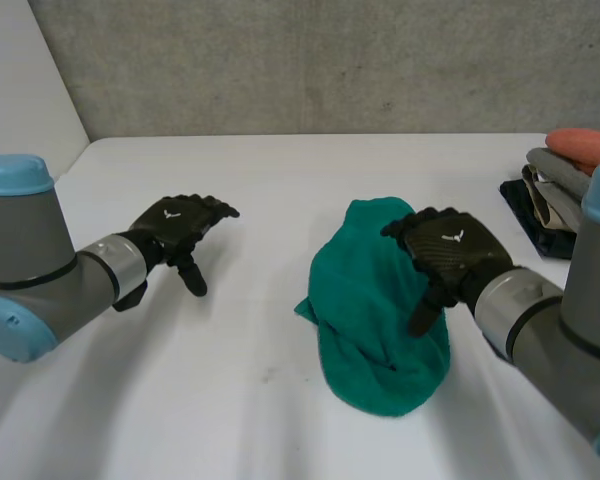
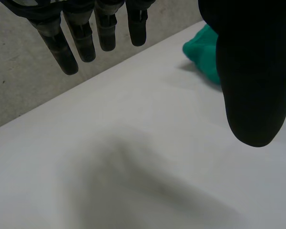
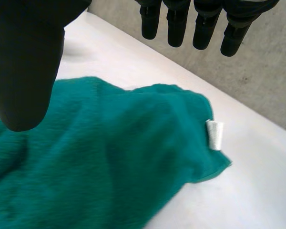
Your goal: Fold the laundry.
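head view: right hand [image 1: 445,250], fingers loose and empty, hangs seemingly just above the crumpled green towel [image 1: 365,310], poised to grasp; left hand [image 1: 180,222] idles relaxed, well apart.

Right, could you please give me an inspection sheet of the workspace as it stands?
Surface: white table, laundry on its right half.
Job's things: crumpled teal terry towel with a small white tag, heaped right of centre; stack of folded clothes, orange-red on top, at the table's right edge.
Clutter: nothing seen.
Hands: left hand open, fingers relaxed, over bare table, apart from the towel; right hand open over the towel, contact unclear.
Cables: nothing seen.
Surroundings: grey concrete wall behind the table.
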Tool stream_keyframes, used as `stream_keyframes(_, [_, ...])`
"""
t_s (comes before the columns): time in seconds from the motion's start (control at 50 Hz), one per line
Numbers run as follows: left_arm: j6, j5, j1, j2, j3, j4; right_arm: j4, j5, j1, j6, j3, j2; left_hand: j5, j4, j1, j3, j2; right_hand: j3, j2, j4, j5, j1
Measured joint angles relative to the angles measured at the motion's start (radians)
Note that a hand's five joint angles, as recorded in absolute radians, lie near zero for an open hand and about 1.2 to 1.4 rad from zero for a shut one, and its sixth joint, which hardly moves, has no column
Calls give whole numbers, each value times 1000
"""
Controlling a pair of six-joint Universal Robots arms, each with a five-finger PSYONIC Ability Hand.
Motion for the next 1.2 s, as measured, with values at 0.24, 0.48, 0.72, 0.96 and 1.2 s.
stream_keyframes(0.24, [-32,-121,-74,254,-301,0,76,-228,-107,-395,-226,224,0,0,0,0,0,0,0,0,0,0])
stream_keyframes(0.48, [-81,-201,-135,490,-526,64,35,-291,-96,-629,-516,528,0,0,0,0,0,31,27,31,23,17])
stream_keyframes(0.72, [-93,-235,-155,528,-534,64,-231,-241,-57,-652,-546,612,0,0,0,0,0,977,964,985,919,864])
stream_keyframes(0.96, [-174,-283,-163,400,-409,103,-231,-340,-55,-366,-413,207,0,0,0,0,0,981,964,990,919,864])
stream_keyframes(1.2, [-375,-189,-241,60,-132,50,-174,-400,-6,-269,-298,-115,0,0,0,0,0,984,964,990,919,864])
